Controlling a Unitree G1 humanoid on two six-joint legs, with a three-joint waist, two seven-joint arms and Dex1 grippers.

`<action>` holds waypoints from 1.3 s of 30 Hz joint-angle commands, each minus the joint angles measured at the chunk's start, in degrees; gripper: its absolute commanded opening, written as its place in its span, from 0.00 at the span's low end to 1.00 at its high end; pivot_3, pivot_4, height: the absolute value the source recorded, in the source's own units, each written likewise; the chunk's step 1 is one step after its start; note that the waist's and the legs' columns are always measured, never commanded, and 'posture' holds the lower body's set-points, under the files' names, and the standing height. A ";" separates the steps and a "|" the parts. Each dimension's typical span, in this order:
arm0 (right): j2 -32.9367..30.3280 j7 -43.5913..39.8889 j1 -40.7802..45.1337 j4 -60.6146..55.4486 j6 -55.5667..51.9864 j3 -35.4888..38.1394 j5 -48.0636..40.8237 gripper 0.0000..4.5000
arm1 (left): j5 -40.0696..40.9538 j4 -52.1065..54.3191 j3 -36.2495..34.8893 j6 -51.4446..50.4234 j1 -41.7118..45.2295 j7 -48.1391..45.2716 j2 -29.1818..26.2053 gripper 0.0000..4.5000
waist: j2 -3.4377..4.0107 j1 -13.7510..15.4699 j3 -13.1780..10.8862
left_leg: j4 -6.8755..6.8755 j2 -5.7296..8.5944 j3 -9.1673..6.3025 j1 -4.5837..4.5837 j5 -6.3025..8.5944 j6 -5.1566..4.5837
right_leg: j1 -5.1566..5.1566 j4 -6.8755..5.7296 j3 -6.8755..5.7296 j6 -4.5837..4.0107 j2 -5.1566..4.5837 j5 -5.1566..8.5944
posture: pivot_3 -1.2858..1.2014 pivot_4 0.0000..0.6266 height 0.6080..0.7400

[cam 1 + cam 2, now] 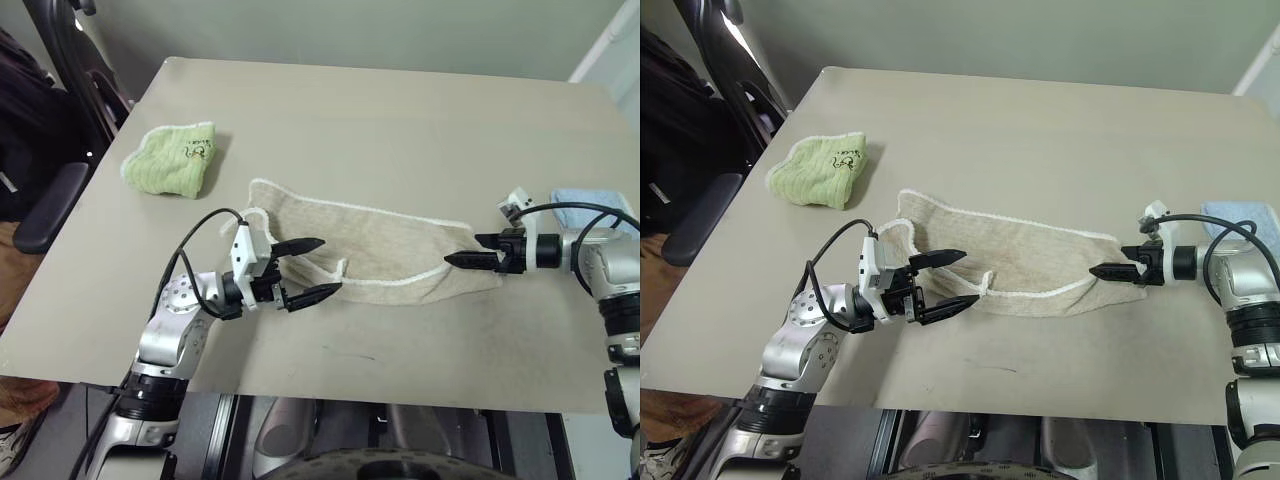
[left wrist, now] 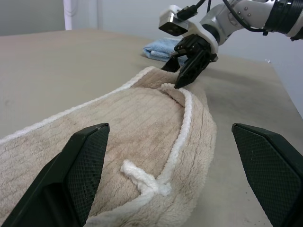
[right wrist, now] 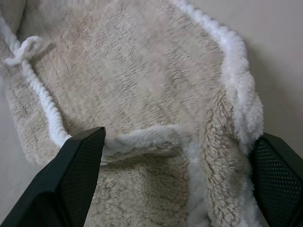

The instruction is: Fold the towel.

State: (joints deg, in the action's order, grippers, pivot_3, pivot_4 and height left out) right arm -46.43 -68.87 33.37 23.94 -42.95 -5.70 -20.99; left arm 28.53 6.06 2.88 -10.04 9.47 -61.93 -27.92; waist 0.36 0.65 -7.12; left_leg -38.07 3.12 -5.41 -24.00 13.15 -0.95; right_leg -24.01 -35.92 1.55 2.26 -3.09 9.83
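The towel (image 1: pixel 380 250) is fluffy beige terry cloth with white corded edging, on a smooth matt table (image 1: pixel 380 110).

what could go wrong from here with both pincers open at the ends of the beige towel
1. The towel already lies partly doubled, its near edge turned over. The right pincer, open at that end, may catch only the top layer, so the fold comes out skewed.
2. The left pincer is open near the white loop; it could snag the loop instead of the corner.
3. The light-blue towel lies close behind the right arm and might get nudged.
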 commanded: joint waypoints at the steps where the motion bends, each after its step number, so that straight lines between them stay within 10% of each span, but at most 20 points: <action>1: 0.37 2.95 2.61 3.87 0.62 2.74 1.21 1.00 | 0.51 0.97 -1.27 0.74 0.47 0.13 0.01 1.00 | 0.01 -0.12 -0.01 | 0.00 0.00 0.00 -0.02 -0.02 -0.01 | -0.01 0.00 0.01 -0.01 0.00 0.00 | 0.52 0.24 0.95; 8: 0.96 0.63 4.90 4.30 -2.48 2.81 -0.45 1.00 | 0.58 0.50 -1.04 0.71 1.24 0.07 0.46 1.00 | 0.08 -0.06 -0.05 | 0.18 -0.01 -0.01 -0.44 -0.16 0.17 | -0.56 -0.03 -0.02 -0.05 0.00 -0.01 | 0.52 0.24 0.95; 17: -0.65 -1.52 4.34 2.36 -5.40 3.21 -0.56 0.42 | 0.47 -0.37 -0.89 0.86 2.48 -0.18 0.78 1.00 | 0.08 0.15 -0.05 | 0.20 -0.02 0.00 -0.94 -0.41 0.85 | -1.01 -0.02 -0.06 -0.05 0.00 0.09 | 0.52 0.24 0.95; 30: -4.03 -1.95 1.49 -2.02 1.51 5.60 0.03 0.42 | 0.22 -0.24 -0.43 0.86 2.47 -0.13 1.62 1.00 | 0.09 0.37 -0.06 | 0.15 -0.03 0.00 -0.91 -0.09 0.39 | -1.00 -0.08 -0.09 -0.06 0.00 0.08 | 0.52 0.24 0.95; 39: -4.68 -4.03 0.91 -6.18 -3.34 5.45 -1.95 0.00 | 0.39 -0.07 -0.21 0.09 3.50 -0.05 1.99 1.00 | 0.09 0.37 -0.06 | 0.12 -0.03 0.00 -0.92 -0.16 0.45 | -0.98 -0.08 -0.10 -0.05 0.00 0.08 | 0.52 0.24 0.95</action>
State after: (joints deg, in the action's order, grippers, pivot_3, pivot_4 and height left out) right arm -50.12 -71.80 34.21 19.58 -45.81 -1.10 -21.78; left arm 28.52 4.62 2.99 -10.06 12.42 -62.10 -26.07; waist 0.45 1.02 -7.17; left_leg -37.96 3.09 -5.41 -24.92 12.98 -0.48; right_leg -24.98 -36.00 1.45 2.21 -3.09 9.91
